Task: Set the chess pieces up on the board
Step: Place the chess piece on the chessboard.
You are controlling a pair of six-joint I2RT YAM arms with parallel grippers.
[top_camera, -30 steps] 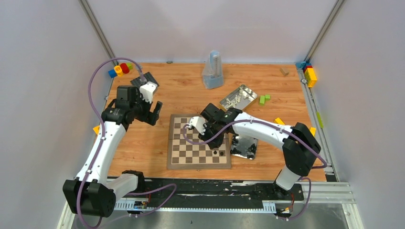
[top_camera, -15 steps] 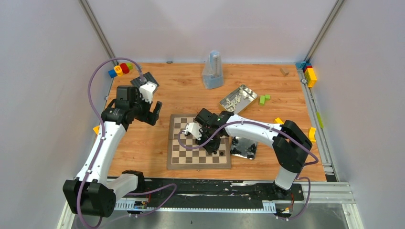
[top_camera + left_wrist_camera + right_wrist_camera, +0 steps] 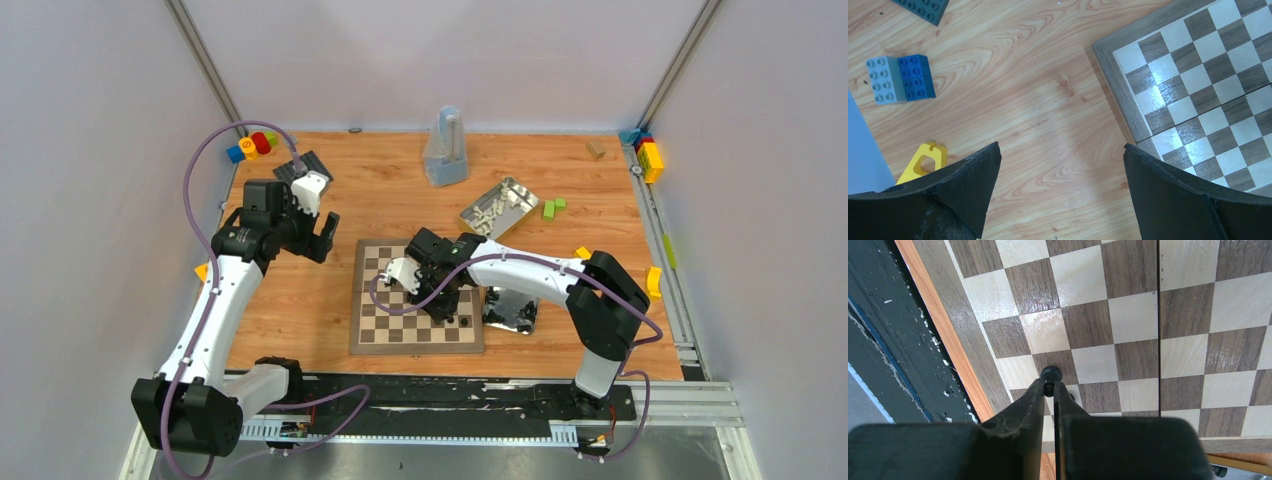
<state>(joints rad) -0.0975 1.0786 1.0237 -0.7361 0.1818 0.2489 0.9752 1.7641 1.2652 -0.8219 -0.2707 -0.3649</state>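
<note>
- Right claw (image 3: 1049, 386) pinches a tiny glossy black chess piece (image 3: 1050, 373) over the checkered wooden board (image 3: 1128, 320), by its near edge; the piece's base shows.
- Left claw (image 3: 1060, 155) gapes wide over the wooden desk (image 3: 1038, 100), its body cut off.

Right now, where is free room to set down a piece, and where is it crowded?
Free: the board's near left squares, and the table between its left border and the left gripper. Crowded: the board's near right corner, under the right gripper and its black piece, beside a tin.
</note>
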